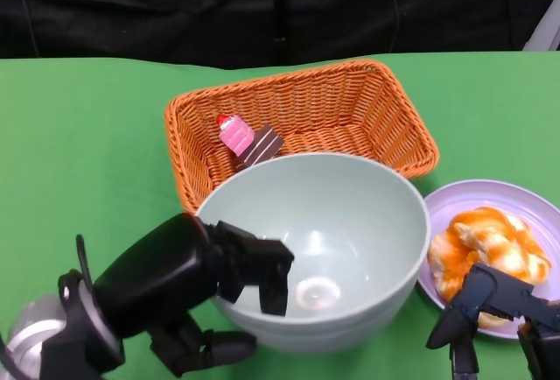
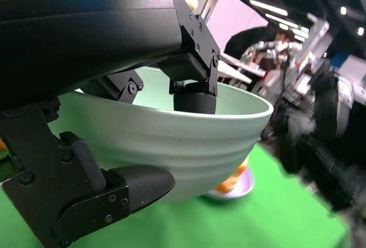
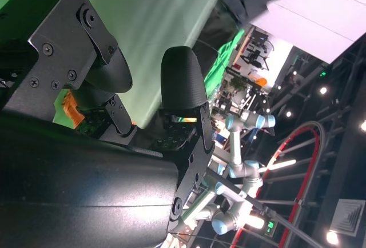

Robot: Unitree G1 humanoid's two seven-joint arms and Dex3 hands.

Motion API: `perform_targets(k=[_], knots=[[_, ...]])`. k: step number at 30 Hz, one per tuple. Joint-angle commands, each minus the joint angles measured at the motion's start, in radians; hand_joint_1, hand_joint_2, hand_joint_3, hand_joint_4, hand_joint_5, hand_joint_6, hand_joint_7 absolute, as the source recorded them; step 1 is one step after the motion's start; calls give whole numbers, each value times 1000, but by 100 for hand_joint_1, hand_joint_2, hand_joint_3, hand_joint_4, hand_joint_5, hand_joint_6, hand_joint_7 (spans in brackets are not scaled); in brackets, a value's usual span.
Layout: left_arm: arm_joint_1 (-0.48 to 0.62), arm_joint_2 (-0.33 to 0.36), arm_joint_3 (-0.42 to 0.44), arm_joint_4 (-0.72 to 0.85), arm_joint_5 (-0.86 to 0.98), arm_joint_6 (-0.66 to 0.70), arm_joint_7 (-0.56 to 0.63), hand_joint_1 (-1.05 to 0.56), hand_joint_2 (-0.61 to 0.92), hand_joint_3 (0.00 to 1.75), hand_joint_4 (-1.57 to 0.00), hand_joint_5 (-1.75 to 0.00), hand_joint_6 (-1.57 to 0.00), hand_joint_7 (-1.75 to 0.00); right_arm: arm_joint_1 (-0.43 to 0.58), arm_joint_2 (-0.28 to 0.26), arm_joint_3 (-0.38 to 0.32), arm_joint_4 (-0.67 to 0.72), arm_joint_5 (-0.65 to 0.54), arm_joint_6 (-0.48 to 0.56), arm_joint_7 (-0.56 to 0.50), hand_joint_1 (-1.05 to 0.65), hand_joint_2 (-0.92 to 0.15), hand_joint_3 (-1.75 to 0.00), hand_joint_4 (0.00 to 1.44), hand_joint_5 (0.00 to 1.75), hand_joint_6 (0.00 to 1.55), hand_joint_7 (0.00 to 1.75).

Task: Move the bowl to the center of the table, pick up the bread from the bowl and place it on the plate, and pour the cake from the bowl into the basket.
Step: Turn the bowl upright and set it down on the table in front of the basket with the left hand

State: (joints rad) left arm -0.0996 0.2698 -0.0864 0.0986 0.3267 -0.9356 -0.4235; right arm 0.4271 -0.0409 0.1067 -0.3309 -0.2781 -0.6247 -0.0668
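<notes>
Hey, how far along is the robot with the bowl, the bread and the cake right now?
Nearly finished, it seems. The bread lies on the purple plate, and the cake is in the basket, so both transfers look done. The bowl is empty. The left hand grips its rim, fingers inside and outside. The right hand holds nothing, beside the plate. What seems left: setting the bowl down and letting go.

no legible text or labels
</notes>
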Motion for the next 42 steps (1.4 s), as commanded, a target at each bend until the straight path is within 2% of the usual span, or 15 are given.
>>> perform_targets(k=[1, 6, 10, 15, 16, 18, 20, 28, 33, 36, 37, 38, 39, 40, 42], knots=[[14, 46, 24, 18, 156, -72, 104, -15, 37, 136, -97, -175, -76, -175, 10, 7, -9, -19, 7, 4, -14, 14, -21, -173, 94, 175, 77, 161], [3, 82, 26, 55, 447, -94, 326, -12, 42, 114, -95, -175, -73, -175, 11, 9, -7, -20, 9, -1, -13, 14, -19, -174, 94, 175, 78, 161], [-20, 117, -16, 111, 638, -53, 531, -10, 46, 100, -93, -175, -74, -175, 13, 8, -5, -21, 12, 1, -11, 14, -19, -174, 94, 175, 78, 161], [-37, 159, -79, 134, 698, -13, 659, -9, 47, 97, -93, -175, -74, -175, 14, 8, -5, -22, 13, 1, -10, 14, -19, -175, 95, 175, 78, 161], [-51, 170, -103, 165, 741, 31, 683, -9, 47, 93, -92, -175, -74, -174, 12, 7, 0, -21, 11, -8, -9, 14, -19, -175, 94, 175, 78, 161], [-73, 187, -147, 215, 802, 98, 734, -9, 54, 67, -91, -175, -72, -173, 9, 1, 6, -17, 8, -30, -7, 14, -19, -175, 94, 175, 78, 161], [-92, 199, -189, 255, 839, 144, 801, -10, 58, 63, -91, -175, -71, -174, 11, -5, 13, -15, 13, -40, 0, 13, -18, -175, 93, 175, 78, 161], [-138, 228, -297, 343, 830, 234, 914, -13, 62, 62, -89, -175, -69, -175, 25, -23, 42, -34, 27, -41, 30, 14, -20, -175, 91, 175, 77, 158], [-149, 240, -318, 360, 751, 216, 901, -12, 63, 62, -88, -175, -68, -175, 31, -32, 62, -56, 35, -29, 55, 14, -20, -175, 89, 175, 77, 157], [-127, 262, -306, 292, 627, 202, 773, -17, 76, 45, -80, -166, -76, -128, 27, -34, 69, -73, 30, -15, 66, 14, -19, -175, 91, 175, 77, 156], [-118, 270, -302, 261, 594, 209, 730, -20, 80, 33, -81, -128, -78, -79, 27, -35, 71, -80, 30, -6, 70, 14, -19, -175, 90, 175, 78, 156], [-111, 277, -300, 238, 569, 216, 697, -21, 84, 24, -83, -111, -86, -49, 27, -35, 72, -85, 29, 1, 73, 14, -19, -175, 90, 175, 78, 156], [-91, 287, -288, 180, 522, 237, 635, -22, 87, 18, -85, -103, -91, -32, 21, -36, 77, -89, 32, 13, 80, 14, -19, -175, 90, 175, 79, 156], [-77, 293, -279, 138, 490, 254, 591, -26, 90, 12, -74, -77, -81, -14, 17, -36, 80, -91, 35, 20, 84, 15, -19, -175, 90, 175, 79, 155], [-56, 299, -267, 83, 450, 281, 530, -29, 92, 8, -72, -55, -76, -4, 12, -38, 83, -95, 38, 30, 88, 16, -20, -175, 89, 175, 80, 154]])
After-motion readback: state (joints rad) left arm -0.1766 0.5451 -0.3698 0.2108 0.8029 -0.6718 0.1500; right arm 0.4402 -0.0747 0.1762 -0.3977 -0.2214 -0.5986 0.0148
